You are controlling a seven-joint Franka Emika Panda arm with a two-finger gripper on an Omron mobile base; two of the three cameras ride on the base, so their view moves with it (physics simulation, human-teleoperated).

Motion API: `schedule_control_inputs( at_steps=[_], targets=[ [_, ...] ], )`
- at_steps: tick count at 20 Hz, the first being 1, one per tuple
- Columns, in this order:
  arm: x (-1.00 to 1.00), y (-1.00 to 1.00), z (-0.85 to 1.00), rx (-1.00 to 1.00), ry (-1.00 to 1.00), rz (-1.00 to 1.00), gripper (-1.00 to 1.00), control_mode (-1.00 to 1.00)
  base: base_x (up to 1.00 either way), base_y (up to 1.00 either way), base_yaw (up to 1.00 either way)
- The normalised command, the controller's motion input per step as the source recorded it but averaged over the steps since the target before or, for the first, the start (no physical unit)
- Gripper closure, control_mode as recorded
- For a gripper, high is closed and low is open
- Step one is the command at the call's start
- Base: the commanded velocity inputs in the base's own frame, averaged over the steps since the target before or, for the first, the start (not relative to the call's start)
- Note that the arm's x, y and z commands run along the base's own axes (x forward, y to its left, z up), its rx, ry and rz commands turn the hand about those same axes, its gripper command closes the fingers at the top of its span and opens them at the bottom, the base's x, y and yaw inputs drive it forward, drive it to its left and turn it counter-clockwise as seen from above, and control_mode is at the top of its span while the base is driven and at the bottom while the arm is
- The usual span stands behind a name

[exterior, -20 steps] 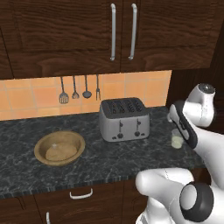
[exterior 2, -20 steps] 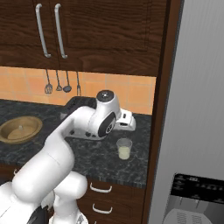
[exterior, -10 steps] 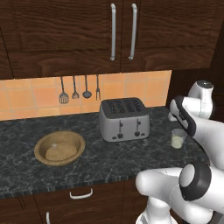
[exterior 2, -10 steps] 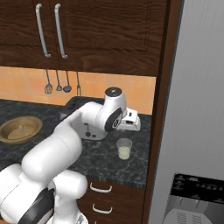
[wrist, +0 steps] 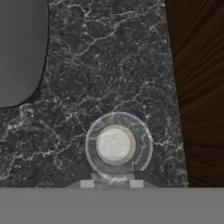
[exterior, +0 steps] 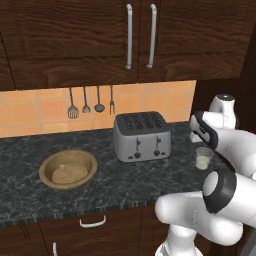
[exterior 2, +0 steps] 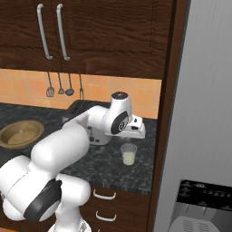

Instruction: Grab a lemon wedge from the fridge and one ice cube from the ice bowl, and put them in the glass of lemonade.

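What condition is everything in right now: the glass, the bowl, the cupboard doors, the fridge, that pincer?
Glass: upright on the counter, partly full of pale drink.
Bowl: on the counter, a pale lump inside.
Cupboard doors: closed.
Fridge: door closed.
Toaster: slots empty.
Pincer: open, above the glass; whether it holds anything can't be told.
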Motion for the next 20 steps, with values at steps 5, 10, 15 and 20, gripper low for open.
schedule_control_inputs(
  at_steps=[5, 10, 15, 20],
  targets=[
    [0.20, -0.01, -0.31, 0.00, 0.18, 0.00, 1.00, -1.00, 0.00, 0.00, 0.00],
    [0.10, -0.16, 0.01, 0.00, 0.00, 0.00, 1.00, -1.00, 0.00, 0.00, 0.00],
    [0.19, -0.02, -0.01, 0.00, 0.07, 0.00, 1.00, -1.00, 0.00, 0.00, 0.00],
    [0.00, 0.00, -0.11, 0.00, 0.14, 0.00, -1.00, -1.00, 0.00, 0.00, 0.00]
  ],
)
